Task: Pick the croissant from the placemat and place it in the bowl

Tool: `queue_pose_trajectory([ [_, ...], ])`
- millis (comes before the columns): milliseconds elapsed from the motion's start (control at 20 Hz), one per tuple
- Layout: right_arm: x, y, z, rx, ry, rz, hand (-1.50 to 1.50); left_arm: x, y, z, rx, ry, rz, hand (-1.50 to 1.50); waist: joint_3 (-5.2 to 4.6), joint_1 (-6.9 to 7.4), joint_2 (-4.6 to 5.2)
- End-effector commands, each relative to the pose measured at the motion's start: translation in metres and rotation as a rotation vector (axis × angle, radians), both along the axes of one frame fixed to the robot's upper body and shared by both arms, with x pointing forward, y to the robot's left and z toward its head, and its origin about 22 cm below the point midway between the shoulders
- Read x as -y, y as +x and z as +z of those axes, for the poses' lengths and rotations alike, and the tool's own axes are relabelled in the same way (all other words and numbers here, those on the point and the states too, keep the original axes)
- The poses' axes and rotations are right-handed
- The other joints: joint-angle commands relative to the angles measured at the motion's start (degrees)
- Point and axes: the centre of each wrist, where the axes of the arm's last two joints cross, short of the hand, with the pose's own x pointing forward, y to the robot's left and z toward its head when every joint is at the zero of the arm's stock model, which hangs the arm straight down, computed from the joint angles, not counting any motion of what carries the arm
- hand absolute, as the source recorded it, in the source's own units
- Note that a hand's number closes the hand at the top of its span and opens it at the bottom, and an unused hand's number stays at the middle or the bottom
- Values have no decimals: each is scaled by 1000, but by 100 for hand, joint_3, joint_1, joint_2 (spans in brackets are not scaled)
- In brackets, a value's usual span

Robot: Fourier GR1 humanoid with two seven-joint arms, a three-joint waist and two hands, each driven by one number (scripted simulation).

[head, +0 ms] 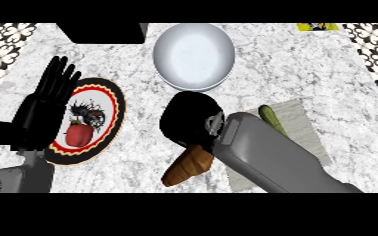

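My right hand (188, 117) is curled round one end of the brown croissant (186, 167), which hangs out below the hand over the marble counter, left of the grey placemat (304, 122). The white bowl (194, 55) stands just beyond the hand, toward the back of the counter. At the left my left hand (46, 105) rests open with its fingers straight up, beside the plate.
A round plate (111, 105) with a red and black rim holds a red fruit (78, 134) at the left. A green vegetable (272, 118) lies on the placemat, partly behind my right forearm. A black box (103, 32) stands at the back left.
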Motion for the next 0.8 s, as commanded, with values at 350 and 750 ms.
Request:
queue_pose_trajectory([
  [350,-22,14,123,246,248,-167,150,9,-3,-7,-9,-14,0,0,-3,27,6],
  [750,-35,59,127,289,338,-303,150,-5,6,19,10,7,-18,0,-1,90,29],
])
